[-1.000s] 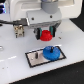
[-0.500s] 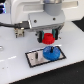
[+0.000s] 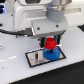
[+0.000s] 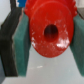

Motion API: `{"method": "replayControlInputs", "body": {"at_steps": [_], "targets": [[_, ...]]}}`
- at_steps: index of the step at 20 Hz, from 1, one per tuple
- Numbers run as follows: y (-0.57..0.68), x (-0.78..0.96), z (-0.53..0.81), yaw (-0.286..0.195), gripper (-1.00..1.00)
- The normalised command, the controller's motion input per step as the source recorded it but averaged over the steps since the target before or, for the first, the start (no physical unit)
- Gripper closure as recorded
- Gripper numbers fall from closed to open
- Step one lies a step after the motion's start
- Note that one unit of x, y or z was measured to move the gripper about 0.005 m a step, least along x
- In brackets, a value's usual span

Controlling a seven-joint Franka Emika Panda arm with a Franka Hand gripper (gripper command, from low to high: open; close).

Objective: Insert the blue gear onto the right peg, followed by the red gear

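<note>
My gripper [image 3: 49,45] is shut on the red gear [image 3: 48,43] and holds it just above the blue gear [image 3: 52,54]. The blue gear lies flat on the right end of the black-framed grey plate [image 3: 34,59]. The right peg is hidden by the gears. In the wrist view the red gear [image 4: 49,22] fills the space between the teal pads [image 4: 21,47], and its dark centre hole faces the camera. I cannot tell whether the red gear touches the blue one.
The plate's other pin [image 3: 36,53] stands at its left end. The robot's white body [image 3: 30,17] hangs over the far side of the white table [image 3: 15,72].
My gripper has come down with the red gear, from well above the plate to just over the blue gear. The blue gear and plate have not moved.
</note>
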Motion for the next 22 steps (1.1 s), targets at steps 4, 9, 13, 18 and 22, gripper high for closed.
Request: {"method": "replayControlInputs", "body": {"at_steps": [4, 9, 13, 18, 22], "targets": [[0.03, 0.22, -0.05, 0.0, 1.0], [0.02, 0.28, 0.15, 0.0, 1.0], [0.02, 0.38, 0.43, 0.0, 1.0], [0.0, 0.22, 0.05, 0.0, 1.0], [0.0, 0.27, -0.09, 0.0, 1.0]]}}
